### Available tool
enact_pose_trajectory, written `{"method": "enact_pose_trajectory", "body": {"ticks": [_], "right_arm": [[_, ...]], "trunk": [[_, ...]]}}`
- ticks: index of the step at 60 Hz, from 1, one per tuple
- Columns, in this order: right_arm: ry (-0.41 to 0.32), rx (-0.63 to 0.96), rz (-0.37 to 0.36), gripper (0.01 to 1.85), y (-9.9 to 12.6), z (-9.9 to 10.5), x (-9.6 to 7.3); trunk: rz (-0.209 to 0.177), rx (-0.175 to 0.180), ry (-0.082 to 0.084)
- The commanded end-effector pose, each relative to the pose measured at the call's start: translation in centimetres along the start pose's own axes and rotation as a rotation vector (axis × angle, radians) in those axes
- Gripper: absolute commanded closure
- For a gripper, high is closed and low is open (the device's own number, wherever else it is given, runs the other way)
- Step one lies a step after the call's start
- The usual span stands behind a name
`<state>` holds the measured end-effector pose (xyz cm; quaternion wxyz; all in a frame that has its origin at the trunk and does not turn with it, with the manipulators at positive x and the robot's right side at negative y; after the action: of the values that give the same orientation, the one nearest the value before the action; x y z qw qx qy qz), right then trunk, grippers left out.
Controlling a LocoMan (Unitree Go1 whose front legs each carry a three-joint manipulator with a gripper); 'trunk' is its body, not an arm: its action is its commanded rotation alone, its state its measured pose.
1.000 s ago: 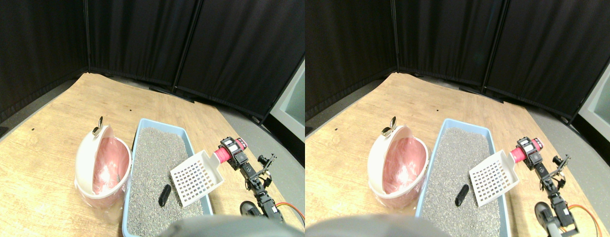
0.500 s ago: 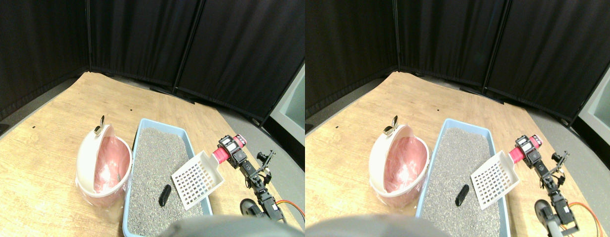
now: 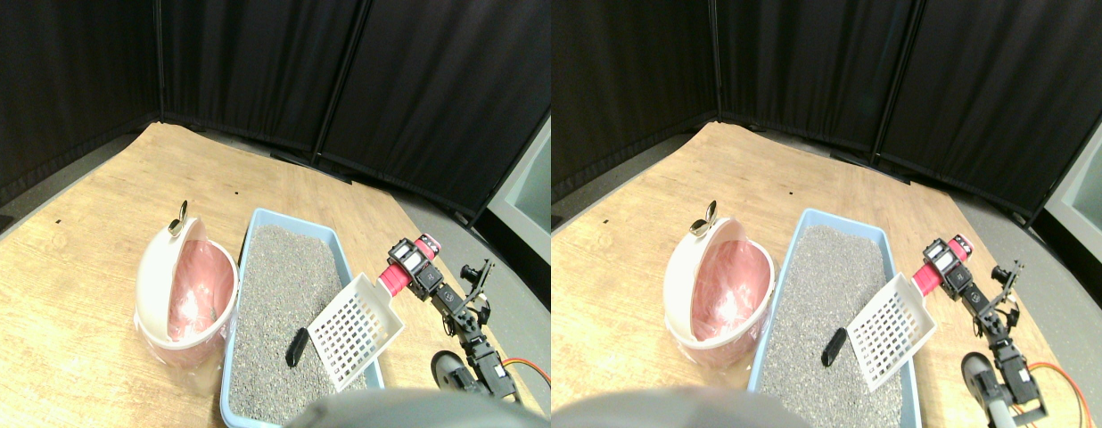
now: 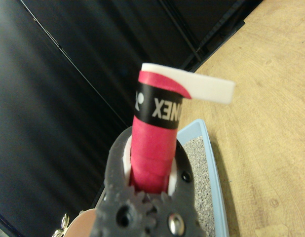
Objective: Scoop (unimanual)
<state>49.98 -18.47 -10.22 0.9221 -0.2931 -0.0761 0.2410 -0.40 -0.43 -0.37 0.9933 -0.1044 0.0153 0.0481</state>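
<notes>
Red-wrapped handle (image 4: pixel 155 148) clamped between the jaws of the right gripper (image 3: pixel 407 267), arm slanting up from the frame's lower right.

White slotted scoop (image 3: pixel 353 328) tilts down over the right side of the blue litter tray (image 3: pixel 341 242), its front edge just beside the dark lump (image 3: pixel 296 347) on the grey litter. Pink-lined bin (image 3: pixel 184 290) stands left of the tray, touching it, on the wooden table (image 3: pixel 87 223).
</notes>
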Motion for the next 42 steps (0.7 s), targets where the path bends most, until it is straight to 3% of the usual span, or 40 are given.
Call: {"method": "enact_pose_trajectory", "body": {"ticks": [1, 12, 27, 32, 35, 40, 42], "right_arm": [[-0.025, -0.033, 0.009, 1.80, 0.3, 0.6, 0.3], [0.020, -0.041, -0.030, 1.80, 0.1, -0.1, 1.3], [0.107, -0.009, -0.068, 1.80, 1.4, -0.4, 1.1], [0.135, 0.008, -0.068, 1.80, 2.6, -0.6, 1.1], [0.218, 0.052, -0.089, 1.80, 3.6, -0.7, 1.0], [0.197, 0.109, -0.056, 1.80, 5.3, -1.9, 1.0], [0.230, 0.132, -0.068, 1.80, 6.4, -2.2, 0.9]], "trunk": [[0.017, -0.023, 0.022], [0.018, -0.025, 0.019], [0.021, -0.032, 0.023], [0.032, -0.039, 0.028], [0.039, -0.045, 0.030], [0.050, -0.054, 0.030], [0.054, -0.055, 0.030]]}}
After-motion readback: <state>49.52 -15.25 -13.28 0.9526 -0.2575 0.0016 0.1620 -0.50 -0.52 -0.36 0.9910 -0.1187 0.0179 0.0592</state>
